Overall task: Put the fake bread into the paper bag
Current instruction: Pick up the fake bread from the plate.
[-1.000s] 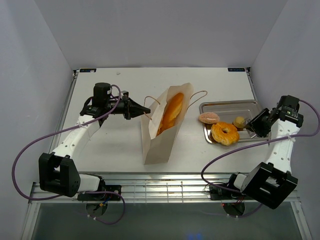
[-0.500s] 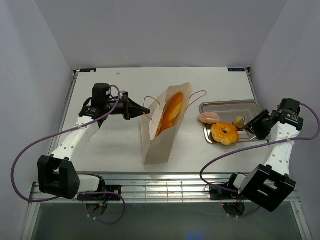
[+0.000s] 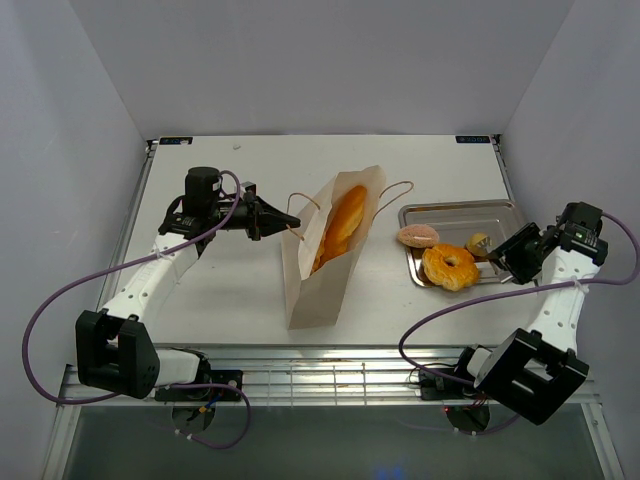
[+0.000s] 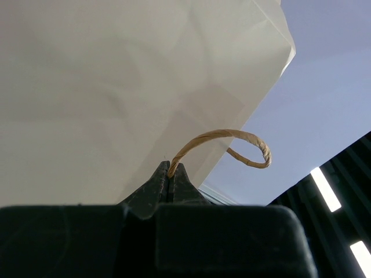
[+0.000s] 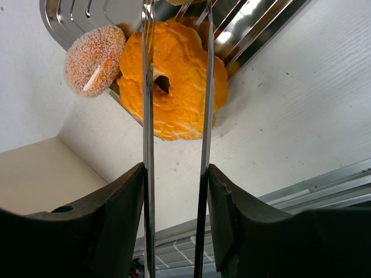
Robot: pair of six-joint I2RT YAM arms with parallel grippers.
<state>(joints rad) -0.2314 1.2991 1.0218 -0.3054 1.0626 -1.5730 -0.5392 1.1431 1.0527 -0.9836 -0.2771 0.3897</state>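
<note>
1. Tabletop [image 3: 230, 290], white. It carries everything listed below.

2. Paper bag [image 3: 318, 275], tan kraft, standing at mid-table with its mouth open and facing up. In the left wrist view its wall [image 4: 116, 87] fills most of the picture.

3. Metal tray [image 3: 460, 208], shallow and silver, on the right half of the tabletop, just beside the bag. Its ribbed floor [image 5: 75, 11] shows in the right wrist view.

4. Baguette [image 3: 340, 228], golden-orange, inside the bag and lying aslant, its far end showing at the mouth.

5. Tongs [image 5: 148, 116], long and metal. The right gripper [image 3: 507, 257] [image 5: 174, 174] at the right edge grasps them, its fingers pressing the two blades from outside. The blades stand apart and reach to the small yellowish pastry; contact with it cannot be told.

6. Ring bun [image 3: 449, 266] [image 5: 179, 119], orange, at the tray's near-left corner, overhanging the rim onto the table.

7. Pinkish bun [image 3: 418, 236] [image 5: 93, 55], round and sugared, at the tray's left rim, just beside the ring bun.

8. Small yellowish pastry [image 3: 479, 243], on the tray, near the tong tips. Its kind is too small to tell.

9. Cord handle [image 3: 300, 206] [image 4: 220, 136] on the bag's left side, a thin brown loop. The left gripper [image 3: 290, 221] [image 4: 171, 171] is clenched on it, jaws pinched together. The opposite handle [image 3: 400, 188] hangs free.
</note>
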